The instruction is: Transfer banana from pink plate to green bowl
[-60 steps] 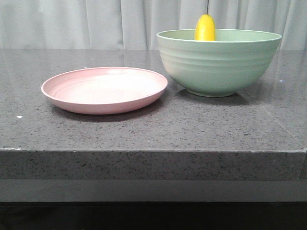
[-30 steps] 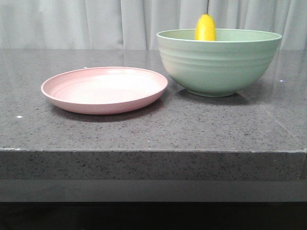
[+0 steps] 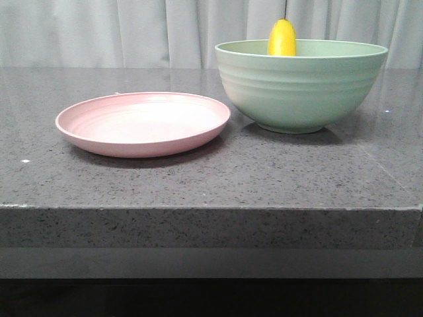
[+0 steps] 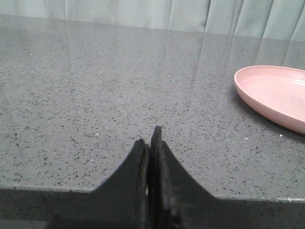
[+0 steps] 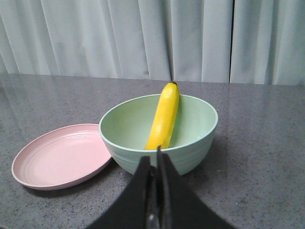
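Observation:
The yellow banana [image 3: 282,38] stands leaning inside the green bowl [image 3: 301,89], its tip above the rim; the right wrist view shows the banana [image 5: 164,117] resting against the far wall of the bowl [image 5: 190,143]. The pink plate [image 3: 142,123] lies empty to the left of the bowl; it shows in the right wrist view [image 5: 62,155] and partly in the left wrist view [image 4: 281,95]. My left gripper [image 4: 148,140] is shut and empty above the table's near edge, well left of the plate. My right gripper [image 5: 155,160] is shut and empty, pulled back on the near side of the bowl.
The dark speckled stone table [image 3: 218,178] ends in a front edge close to the camera. Pale curtains [image 3: 132,33] hang behind the table. Neither arm shows in the front view.

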### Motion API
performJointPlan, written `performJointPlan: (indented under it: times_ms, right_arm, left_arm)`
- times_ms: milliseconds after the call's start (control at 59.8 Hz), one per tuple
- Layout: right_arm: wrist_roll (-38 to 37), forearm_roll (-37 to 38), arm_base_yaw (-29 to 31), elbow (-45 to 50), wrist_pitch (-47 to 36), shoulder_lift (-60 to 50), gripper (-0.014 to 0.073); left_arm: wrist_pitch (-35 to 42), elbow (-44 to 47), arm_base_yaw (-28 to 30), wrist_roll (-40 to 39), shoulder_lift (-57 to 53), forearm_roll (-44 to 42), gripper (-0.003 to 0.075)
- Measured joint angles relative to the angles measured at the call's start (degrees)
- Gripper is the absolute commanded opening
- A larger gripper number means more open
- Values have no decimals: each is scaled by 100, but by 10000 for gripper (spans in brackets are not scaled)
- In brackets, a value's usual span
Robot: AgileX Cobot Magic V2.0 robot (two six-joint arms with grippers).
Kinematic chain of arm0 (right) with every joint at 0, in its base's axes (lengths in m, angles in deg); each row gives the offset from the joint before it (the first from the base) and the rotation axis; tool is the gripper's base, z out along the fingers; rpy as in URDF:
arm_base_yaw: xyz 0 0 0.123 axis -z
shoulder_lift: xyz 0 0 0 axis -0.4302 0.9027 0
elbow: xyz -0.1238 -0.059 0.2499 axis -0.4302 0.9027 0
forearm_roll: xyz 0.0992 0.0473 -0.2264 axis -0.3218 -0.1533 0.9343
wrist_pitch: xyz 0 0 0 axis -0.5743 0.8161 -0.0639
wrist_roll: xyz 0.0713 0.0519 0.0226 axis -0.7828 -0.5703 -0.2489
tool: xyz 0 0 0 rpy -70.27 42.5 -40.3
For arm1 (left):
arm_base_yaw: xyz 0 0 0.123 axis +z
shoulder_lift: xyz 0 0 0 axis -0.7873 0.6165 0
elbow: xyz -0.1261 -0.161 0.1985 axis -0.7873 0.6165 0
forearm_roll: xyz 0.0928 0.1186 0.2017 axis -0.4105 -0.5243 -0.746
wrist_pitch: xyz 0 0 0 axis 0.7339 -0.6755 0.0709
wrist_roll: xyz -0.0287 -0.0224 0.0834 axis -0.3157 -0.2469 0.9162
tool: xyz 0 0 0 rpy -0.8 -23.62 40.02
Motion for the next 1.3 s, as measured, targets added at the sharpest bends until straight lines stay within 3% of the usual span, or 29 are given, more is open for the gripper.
performJointPlan:
  times_ms: [434,602,769,969,1303]
  right_arm:
    - [0,0,0,28,-27,0,-69]
    - [-152,375,29,502,-562,0,-69]
    - [-807,877,499,1449,-1233,-248,-69]
    - [-1238,1050,1072,2436,-1281,-1178,-69]
    - [-1288,1086,1384,2637,-896,-1447,-69]
  left_arm:
    - [0,0,0,0,0,0,-20]
    - [0,0,0,0,0,0,-20]
    - [0,0,0,0,0,0,-20]
    - [0,0,0,0,0,0,-20]
    - [22,0,0,0,0,0,-20]
